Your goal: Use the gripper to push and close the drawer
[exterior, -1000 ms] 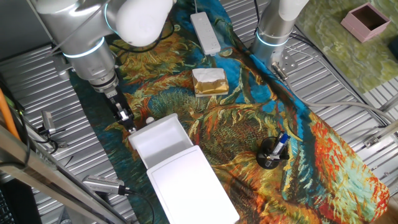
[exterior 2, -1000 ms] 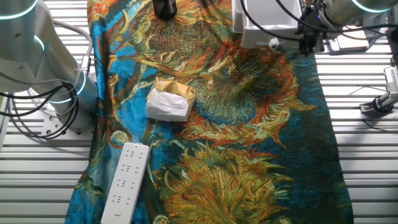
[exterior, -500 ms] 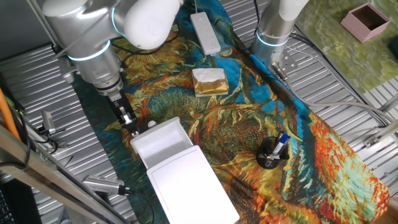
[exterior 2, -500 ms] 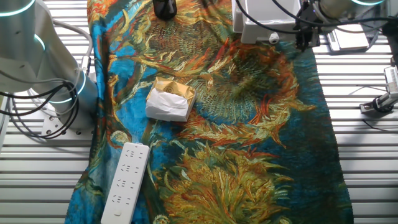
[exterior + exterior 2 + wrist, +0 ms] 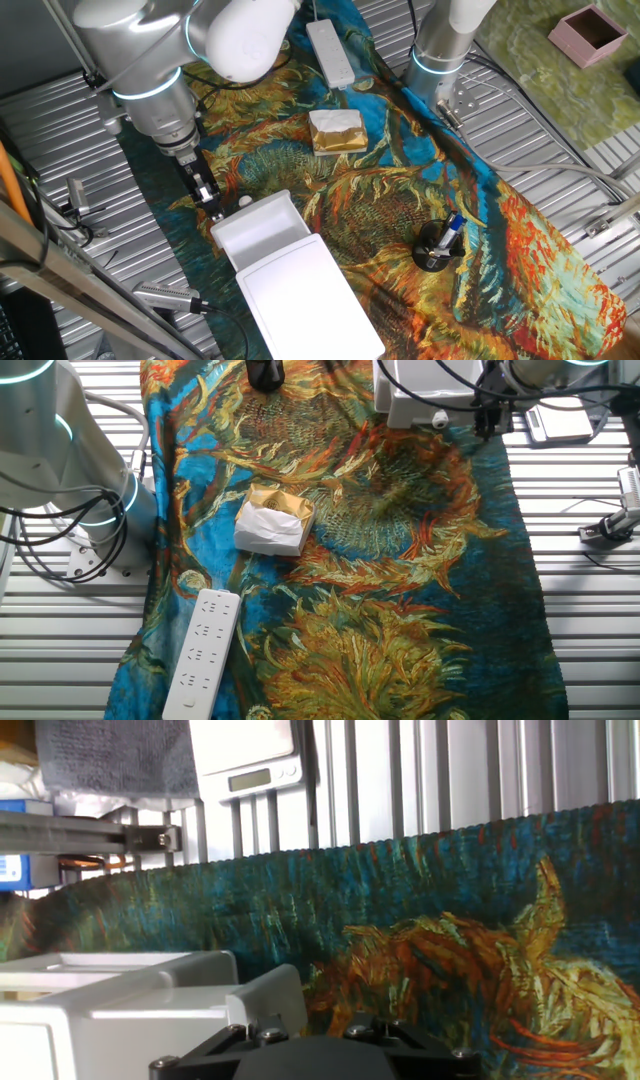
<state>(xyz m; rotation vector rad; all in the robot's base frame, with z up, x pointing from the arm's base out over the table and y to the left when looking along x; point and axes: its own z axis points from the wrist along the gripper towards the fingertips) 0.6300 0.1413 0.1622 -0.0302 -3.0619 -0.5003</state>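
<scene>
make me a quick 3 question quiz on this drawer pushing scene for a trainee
1. True or false: the drawer is fully shut inside its flat white box.
2. Multiple choice: which object lies nearest the middle of the painted cloth? A) the power strip B) the white-and-gold block C) the pink box
3. Fill in: the gripper sits at the drawer's front end, close to its small round ____.

Key:
1. False; the drawer sticks out of the box.
2. B
3. knob
</scene>
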